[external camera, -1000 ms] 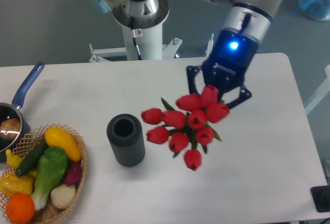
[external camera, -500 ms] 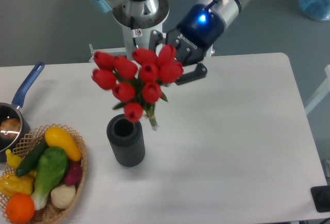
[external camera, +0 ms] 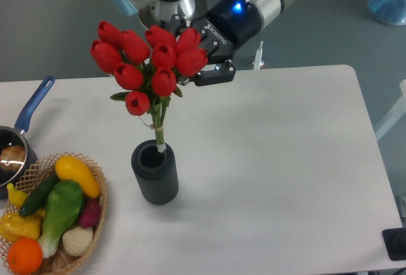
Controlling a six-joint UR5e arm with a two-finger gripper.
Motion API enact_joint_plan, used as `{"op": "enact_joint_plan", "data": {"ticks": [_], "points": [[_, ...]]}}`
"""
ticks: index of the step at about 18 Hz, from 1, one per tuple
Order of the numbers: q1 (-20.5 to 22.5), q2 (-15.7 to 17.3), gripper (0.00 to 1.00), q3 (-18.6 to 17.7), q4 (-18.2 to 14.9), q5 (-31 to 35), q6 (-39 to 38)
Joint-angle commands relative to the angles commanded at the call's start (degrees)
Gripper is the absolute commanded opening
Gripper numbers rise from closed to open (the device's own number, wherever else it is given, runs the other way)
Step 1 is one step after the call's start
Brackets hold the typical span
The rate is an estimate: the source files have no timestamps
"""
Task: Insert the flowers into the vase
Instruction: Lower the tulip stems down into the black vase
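The flowers point(external camera: 147, 59) hang nearly upright over the vase point(external camera: 155, 172), their pale tied stems pointing down at six o'clock, with the stem tips at the vase's round mouth and seemingly just inside its rim. By that reading the task is well past halfway: the bunch is lifted, turned heads-up and lined up with the opening. What is left is to lower the stems fully into the cylinder and let go.

The claw point(external camera: 204, 52) sits at about three o'clock from the blooms, behind the red heads. Its dark fingers appear closed on the flowers somewhere among the upper stems and leaves, though the grip point itself is hidden by the tulips.

The bunch shows about ten red tulips packed close, a few green leaves sticking out at the sides, and a thin pale stalk bundle bound by a tie partway down. The heads lean slightly toward eleven o'clock. The vase is a dark, ribbed cylinder standing upright on the white counter point(external camera: 285, 161). At about eight o'clock from it a wicker basket point(external camera: 96, 180) of vegetables stands near, not touching it.
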Motion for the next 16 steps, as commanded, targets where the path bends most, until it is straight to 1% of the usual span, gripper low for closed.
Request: {"op": "enact_joint_plan", "data": {"ticks": [2, 9, 12, 14, 16], "points": [[0.0, -0.4, 0.00, -1.0, 0.0, 0.0, 0.4], [0.0, -0.4, 0.00, -4.8, 0.0, 0.0, 6.2], [0.0, -0.3, 0.00, -5.9, 0.0, 0.0, 6.5], [0.0, -0.2, 0.00, -7.2, 0.2, 0.1, 6.7], [0.0, -0.1, 0.00, -7.5, 0.1, 0.1, 7.5]]}}
